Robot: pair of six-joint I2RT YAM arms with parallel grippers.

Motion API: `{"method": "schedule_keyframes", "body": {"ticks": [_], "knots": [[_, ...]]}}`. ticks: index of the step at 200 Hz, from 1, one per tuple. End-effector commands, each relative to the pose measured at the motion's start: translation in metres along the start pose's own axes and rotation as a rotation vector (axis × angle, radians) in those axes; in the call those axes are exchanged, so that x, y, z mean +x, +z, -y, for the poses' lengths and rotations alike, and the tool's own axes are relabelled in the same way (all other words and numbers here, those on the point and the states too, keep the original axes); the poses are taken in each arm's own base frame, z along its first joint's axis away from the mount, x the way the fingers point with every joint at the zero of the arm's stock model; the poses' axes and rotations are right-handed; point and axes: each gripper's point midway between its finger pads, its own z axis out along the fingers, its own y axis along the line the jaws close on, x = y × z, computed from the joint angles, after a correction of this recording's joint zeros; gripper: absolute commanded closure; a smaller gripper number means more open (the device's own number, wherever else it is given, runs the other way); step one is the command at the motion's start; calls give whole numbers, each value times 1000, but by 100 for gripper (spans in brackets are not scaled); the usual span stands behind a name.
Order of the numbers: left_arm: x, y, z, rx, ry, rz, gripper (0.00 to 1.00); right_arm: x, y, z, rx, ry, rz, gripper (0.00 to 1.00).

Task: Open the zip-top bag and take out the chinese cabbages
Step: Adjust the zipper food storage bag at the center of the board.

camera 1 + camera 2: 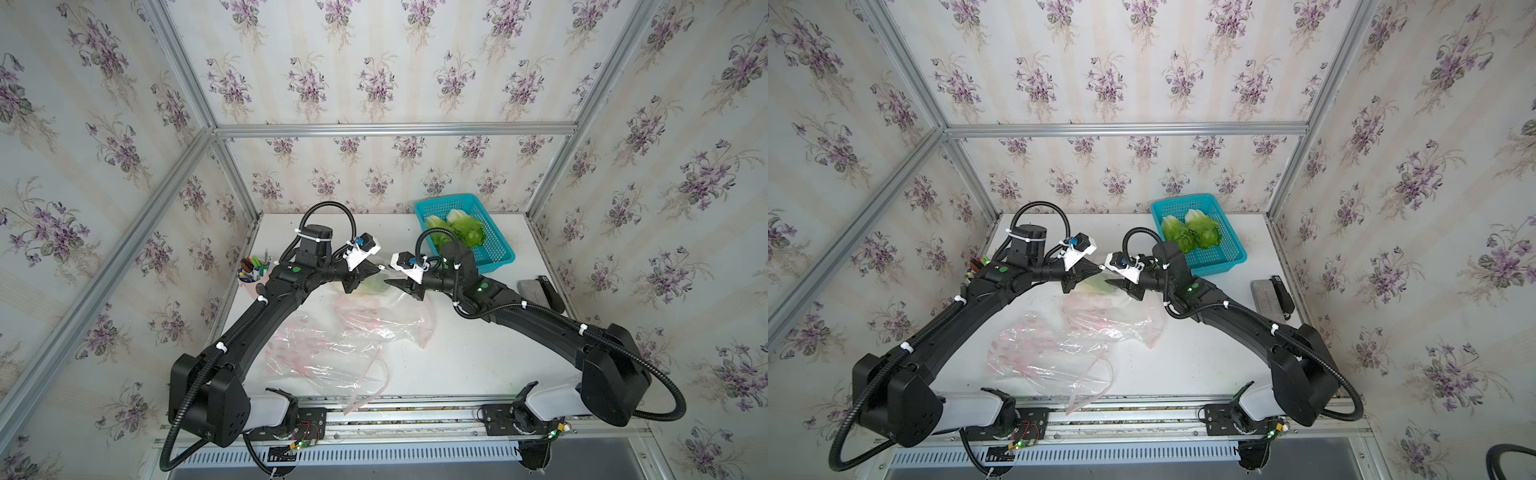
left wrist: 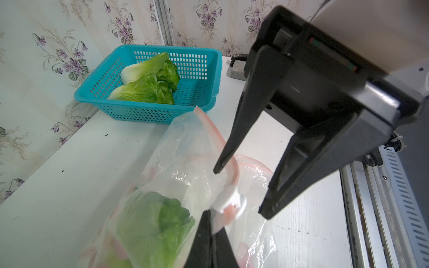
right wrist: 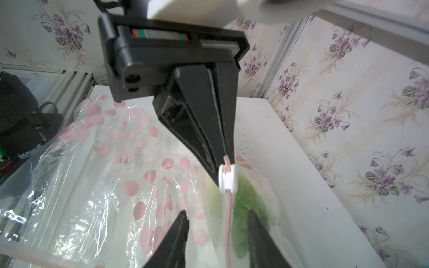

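The zip-top bag [image 1: 386, 316] [image 2: 185, 150], clear with pink dots, lies mid-table with one chinese cabbage [image 2: 157, 222] [image 3: 246, 199] inside it. My left gripper [image 2: 212, 232] [image 1: 376, 270] is shut on the bag's pink zip strip, right beside the white slider [image 2: 232, 201] [image 3: 227, 178]. Facing it, my right gripper [image 3: 217, 215] [image 1: 388, 282] is open, with its fingers on either side of the zip strip below the slider. Two more chinese cabbages [image 1: 457, 228] [image 1: 1192, 232] [image 2: 148, 76] lie in the teal basket [image 1: 446, 198] [image 1: 1183, 199] [image 2: 176, 47] at the back right.
A second, empty dotted bag [image 1: 324, 353] lies crumpled near the front edge, its strip hanging over the rail. A pink cup of pens [image 1: 253, 274] stands at the left wall. A grey pad and black stapler [image 1: 544, 291] sit at the right wall.
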Motion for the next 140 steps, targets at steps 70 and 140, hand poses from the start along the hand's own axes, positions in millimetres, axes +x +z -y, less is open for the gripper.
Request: {"method": "schedule_keyframes", "body": {"ticks": [70,140], "knots": [[-1,1,4,26,10,11,100,-32,4,13,24,-40,108,74],[-1,1,5,32,10,12,100,-24,10,9,-6,-24,92,77]]}}
